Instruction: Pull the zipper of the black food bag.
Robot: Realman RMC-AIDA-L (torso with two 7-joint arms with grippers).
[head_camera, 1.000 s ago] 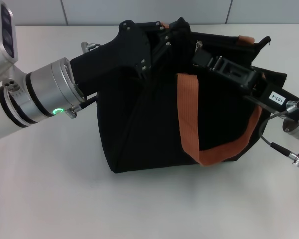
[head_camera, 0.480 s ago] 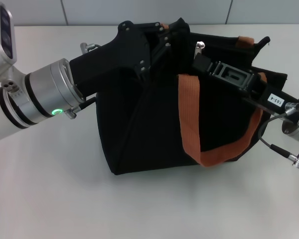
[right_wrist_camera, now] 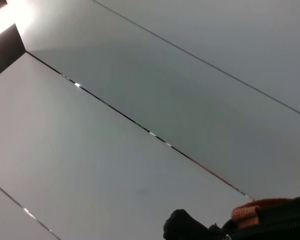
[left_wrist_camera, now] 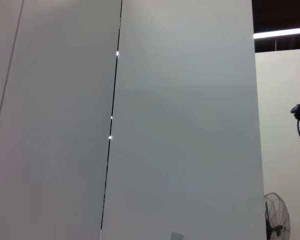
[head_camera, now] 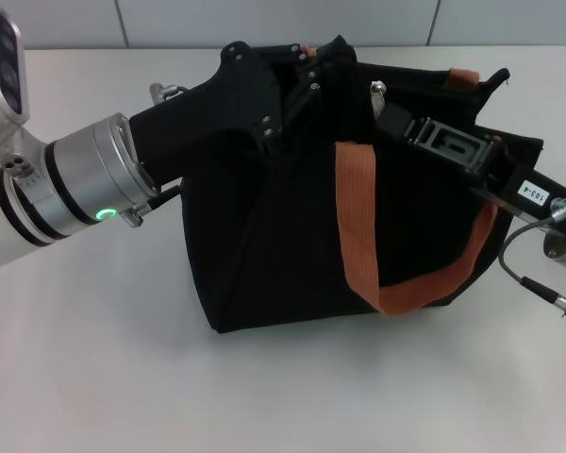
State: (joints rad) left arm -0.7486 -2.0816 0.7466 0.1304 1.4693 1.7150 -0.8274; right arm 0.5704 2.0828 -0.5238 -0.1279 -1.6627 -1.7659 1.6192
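The black food bag (head_camera: 292, 236) stands mid-table in the head view, with a brown-orange strap (head_camera: 358, 236) hanging down its front. My left gripper (head_camera: 307, 68) is at the bag's top left corner, shut on the fabric, which rises into a peak there. My right gripper (head_camera: 385, 106) reaches in from the right along the top edge. It is shut at the small silver zipper (head_camera: 377, 92), which sticks up by its tip. The right wrist view catches only a bit of orange strap (right_wrist_camera: 257, 211) and the bag's black edge (right_wrist_camera: 275, 227). The left wrist view shows no bag.
The bag rests on a pale table (head_camera: 123, 368) with a tiled wall (head_camera: 264, 19) behind. A loose cable (head_camera: 528, 283) hangs under my right wrist. Both wrist views look mostly at wall panels; a floor fan (left_wrist_camera: 277, 225) stands far off.
My right gripper has drawn back a little to the right along the bag's top edge, the silver pull staying at its tip. The left arm and the bag hardly moved.
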